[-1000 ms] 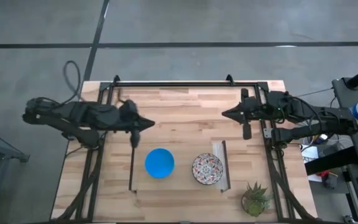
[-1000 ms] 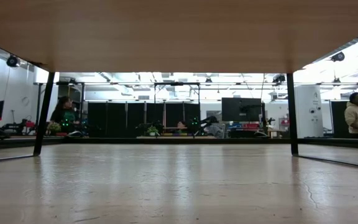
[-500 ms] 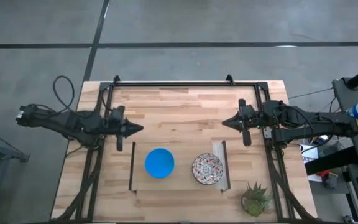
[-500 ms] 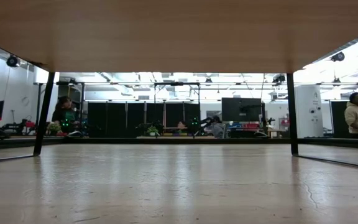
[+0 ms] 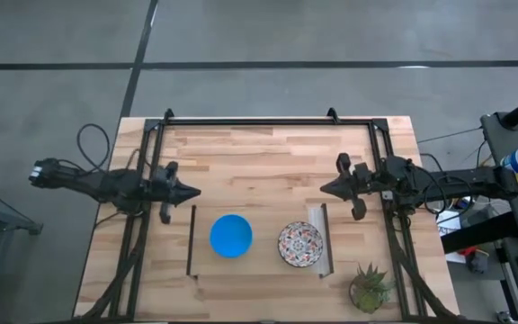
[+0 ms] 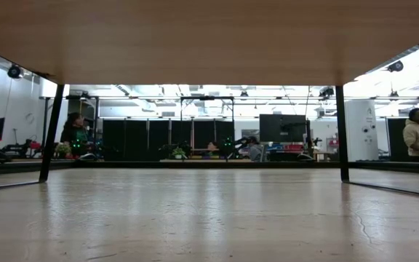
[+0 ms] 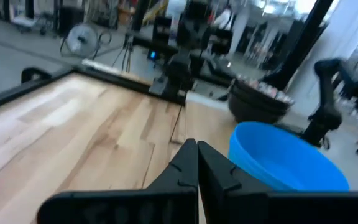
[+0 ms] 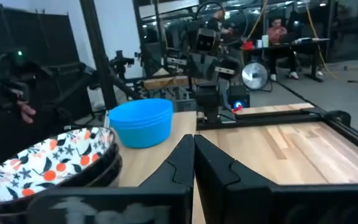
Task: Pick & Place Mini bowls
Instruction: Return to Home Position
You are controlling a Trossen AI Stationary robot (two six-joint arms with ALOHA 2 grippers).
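Stacks are sitting side by side on the shelf (image 5: 263,265) above the table (image 5: 268,153) — the blue bowls (image 5: 231,236) nearer the left arm, the floral bowls (image 5: 299,244) nearer the right. Both arms are hovering at the table's sides — the left tool (image 5: 190,191) and the right tool (image 5: 326,188) each with its jaws together, clear of the bowls.

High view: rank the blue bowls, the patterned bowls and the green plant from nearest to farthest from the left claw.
1. blue bowls, just right of the left claw.
2. patterned bowls, farther right.
3. green plant, far right corner.
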